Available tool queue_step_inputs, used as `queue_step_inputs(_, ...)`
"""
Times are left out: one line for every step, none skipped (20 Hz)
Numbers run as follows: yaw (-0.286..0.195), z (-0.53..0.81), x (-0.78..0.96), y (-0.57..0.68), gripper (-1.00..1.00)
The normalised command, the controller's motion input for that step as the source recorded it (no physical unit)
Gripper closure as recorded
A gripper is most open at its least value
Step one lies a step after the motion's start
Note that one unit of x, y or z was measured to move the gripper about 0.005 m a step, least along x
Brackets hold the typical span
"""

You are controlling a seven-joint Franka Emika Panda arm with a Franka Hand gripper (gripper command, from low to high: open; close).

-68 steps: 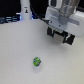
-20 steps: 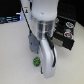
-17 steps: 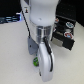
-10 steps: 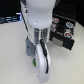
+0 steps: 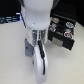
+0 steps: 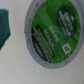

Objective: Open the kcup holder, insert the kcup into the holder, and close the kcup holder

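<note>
The kcup [image 6: 52,31] lies directly beneath the gripper, on the white table [image 5: 12,55]. The wrist view shows its green printed foil lid, ringed by a pale rim, facing the camera. It looks like a light, rigid little plastic cup with a thin foil top; I judge the foil easy to dent or puncture and the smooth sidewalls somewhat slippery, so the best hold is across the sidewalls just under the rim, with modest force. In the exterior view the arm [image 5: 39,50] hides the pod almost completely, and neither view shows the fingers, so I cannot tell whether the jaws are apart or together. Off to the arm's side stands the kcup holder [image 5: 65,31], its tray pulled out, with several pods seated in the round slots.
</note>
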Motion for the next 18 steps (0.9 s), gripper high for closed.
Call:
queue_step_inputs(-0.018,-0.04,0.03,0.01,1.0)
queue_step_inputs(-0.049,0.04,0.14,0.04,-1.0)
queue_step_inputs(-0.044,0.03,0.13,0.03,-1.0)
queue_step_inputs(-0.018,-0.03,0.03,0.02,1.0)
queue_step_inputs(-0.025,-0.03,0.03,0.02,1.0)
queue_step_inputs(-0.022,-0.02,0.02,0.03,1.0)
queue_step_inputs(-0.017,-0.03,0.02,0.03,1.0)
queue_step_inputs(-0.027,-0.01,0.03,0.02,1.0)
queue_step_inputs(-0.017,0.0,0.03,0.07,1.0)
queue_step_inputs(-0.022,0.01,0.05,0.05,1.0)
queue_step_inputs(-0.022,0.07,0.06,0.07,1.0)
queue_step_inputs(-0.02,0.09,0.05,0.09,1.0)
queue_step_inputs(-0.024,0.18,0.02,0.13,1.0)
queue_step_inputs(-0.021,0.31,-0.01,0.2,1.0)
queue_step_inputs(-0.02,0.42,0.01,0.24,1.0)
queue_step_inputs(-0.023,0.47,0.02,0.24,1.0)
queue_step_inputs(-0.026,0.51,0.03,0.25,1.0)
queue_step_inputs(-0.016,0.53,0.02,0.28,1.0)
